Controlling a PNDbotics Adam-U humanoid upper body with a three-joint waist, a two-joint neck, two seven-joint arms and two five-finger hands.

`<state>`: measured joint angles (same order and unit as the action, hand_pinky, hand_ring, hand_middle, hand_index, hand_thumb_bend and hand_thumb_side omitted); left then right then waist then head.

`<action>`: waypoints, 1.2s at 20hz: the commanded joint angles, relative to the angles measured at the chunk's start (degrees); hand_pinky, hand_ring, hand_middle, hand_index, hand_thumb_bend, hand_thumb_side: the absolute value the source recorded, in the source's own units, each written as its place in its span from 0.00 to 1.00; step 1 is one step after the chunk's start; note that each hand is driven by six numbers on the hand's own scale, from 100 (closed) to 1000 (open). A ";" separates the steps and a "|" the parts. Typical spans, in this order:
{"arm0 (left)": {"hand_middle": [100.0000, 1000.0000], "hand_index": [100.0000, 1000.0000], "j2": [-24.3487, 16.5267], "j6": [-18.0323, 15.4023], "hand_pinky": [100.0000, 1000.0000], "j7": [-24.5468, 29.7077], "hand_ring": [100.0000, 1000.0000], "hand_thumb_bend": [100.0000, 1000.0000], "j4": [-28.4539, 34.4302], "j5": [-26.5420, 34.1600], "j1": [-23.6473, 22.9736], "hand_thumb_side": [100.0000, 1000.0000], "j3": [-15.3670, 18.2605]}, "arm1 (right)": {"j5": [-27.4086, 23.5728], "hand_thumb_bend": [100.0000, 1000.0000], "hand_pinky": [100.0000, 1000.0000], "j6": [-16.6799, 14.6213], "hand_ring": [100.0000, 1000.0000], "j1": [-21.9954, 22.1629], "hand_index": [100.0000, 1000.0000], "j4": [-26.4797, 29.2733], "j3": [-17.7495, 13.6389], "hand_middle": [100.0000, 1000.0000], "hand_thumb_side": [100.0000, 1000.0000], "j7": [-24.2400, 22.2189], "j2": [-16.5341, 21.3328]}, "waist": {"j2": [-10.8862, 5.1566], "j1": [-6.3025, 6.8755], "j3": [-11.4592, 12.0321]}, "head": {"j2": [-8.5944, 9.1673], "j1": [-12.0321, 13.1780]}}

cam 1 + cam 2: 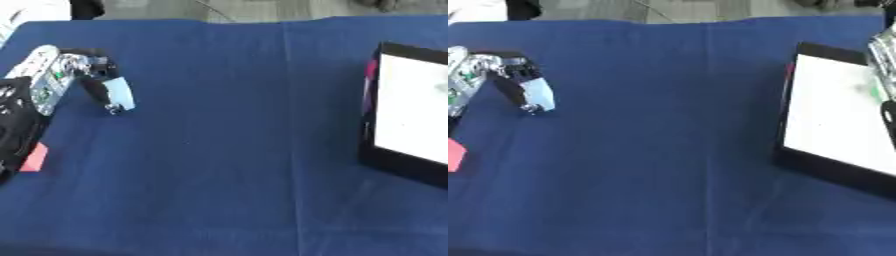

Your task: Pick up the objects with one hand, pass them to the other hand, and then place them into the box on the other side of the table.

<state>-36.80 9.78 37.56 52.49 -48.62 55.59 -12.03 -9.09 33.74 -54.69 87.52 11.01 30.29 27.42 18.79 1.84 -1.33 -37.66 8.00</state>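
**Light blue piece held at the desk's left, handover pending**

The risk, as I judge it, is a drop during the pass: the left hand (92, 70) has its fingers around the sides of the light blue object (120, 94), which rests between its curled fingers (107, 102) on the blue desk (227, 150). The box (833, 117) sits well apart, at the right. The right hand (883, 55) shows only at the box's edge; I cannot tell how its fingers stand. A pink thing (35, 157) lies near the left edge.

You have a blue cloth (219, 150) covering the table. A crease runs down its middle. Grey floor (262, 7) shows beyond its far edge.
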 commanded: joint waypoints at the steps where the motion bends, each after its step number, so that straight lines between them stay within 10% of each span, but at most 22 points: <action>1: 0.72 0.59 -1.81 0.24 0.85 0.63 0.85 0.29 0.76 -0.55 1.23 0.00 0.57 | -0.10 0.00 0.64 3.74 0.82 -1.00 0.84 0.26 -0.48 0.76 0.63 4.36 0.90 | -1.37 -0.03 0.10 | 0.06 0.19; 9: 0.62 0.51 -4.12 1.80 0.78 0.84 0.76 0.01 8.34 6.83 0.56 0.02 0.25 | -0.04 0.00 0.64 3.91 0.82 -0.60 0.84 0.81 -0.16 0.76 0.62 3.77 1.48 | -2.07 -0.06 0.87 | -0.28 -0.65; 24: 0.57 0.51 -8.64 10.87 0.74 -14.97 0.70 0.00 36.40 29.76 -9.24 0.15 -1.26 | 8.90 0.00 0.68 14.75 0.83 -5.44 0.85 7.19 7.21 0.78 0.46 -11.36 0.14 | -2.96 -0.70 1.90 | 0.21 -6.29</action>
<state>-43.39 20.14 24.06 86.37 -20.36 45.72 -13.55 -1.50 45.31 -58.75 93.02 17.78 18.73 27.19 17.74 1.02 0.46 -38.09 2.32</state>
